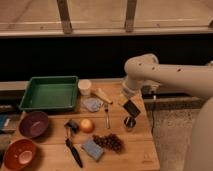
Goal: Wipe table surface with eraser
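The wooden table surface (140, 150) fills the lower half of the camera view. My white arm reaches in from the right and bends down over the table's right side. The gripper (129, 106) hangs under the wrist, shut on the eraser (132, 109), a black oblong block held tilted well above the wood. Directly below it a small dark round object (129, 123) stands on the table. The fingers are mostly hidden by the wrist and the eraser.
On the table are a green tray (50, 92) at back left, a white cup (85, 87), a blue-grey cloth (92, 104), a fork (106, 116), an orange (87, 125), grapes (110, 142), a blue sponge (92, 148), a black-handled utensil (74, 150) and two bowls (34, 123).
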{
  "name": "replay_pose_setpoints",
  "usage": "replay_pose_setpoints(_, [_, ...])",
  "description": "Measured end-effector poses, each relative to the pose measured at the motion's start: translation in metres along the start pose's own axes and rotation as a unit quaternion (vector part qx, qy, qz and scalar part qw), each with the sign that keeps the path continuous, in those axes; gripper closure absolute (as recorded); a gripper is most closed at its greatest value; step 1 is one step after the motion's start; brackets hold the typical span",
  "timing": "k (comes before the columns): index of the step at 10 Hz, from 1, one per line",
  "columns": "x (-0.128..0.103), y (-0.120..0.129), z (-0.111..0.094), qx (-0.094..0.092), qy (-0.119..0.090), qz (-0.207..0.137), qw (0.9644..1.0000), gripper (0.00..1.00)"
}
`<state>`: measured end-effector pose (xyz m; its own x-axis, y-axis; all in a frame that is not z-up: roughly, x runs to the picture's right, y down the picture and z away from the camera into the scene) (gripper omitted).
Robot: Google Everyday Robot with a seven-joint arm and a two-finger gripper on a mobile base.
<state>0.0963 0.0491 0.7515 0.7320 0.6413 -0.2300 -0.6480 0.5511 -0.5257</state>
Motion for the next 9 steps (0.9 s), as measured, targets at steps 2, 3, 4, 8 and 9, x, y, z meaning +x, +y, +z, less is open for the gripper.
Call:
replay_pose_setpoints(2, [-0.032,0.006,0.001,-0.033,-0.049,-0.012,0.9981,1.0])
replay_pose_setpoints(3, [-0.042,0.01,0.001,-0.042,-0.062,-0.017,0.997,1.0])
replay_pose_setpoints(4, [-0.042,0.01,0.001,-0.043,-0.063,-0.016,0.997,1.0])
replay_pose_setpoints(8, [-0.042,0.01,0.002,-0.043,-0.062,-0.016,0.997,1.0])
replay_pose_setpoints(9, [-0.043,0.009,0.006,-0.041,-0.066,-0.011,0.997,1.0])
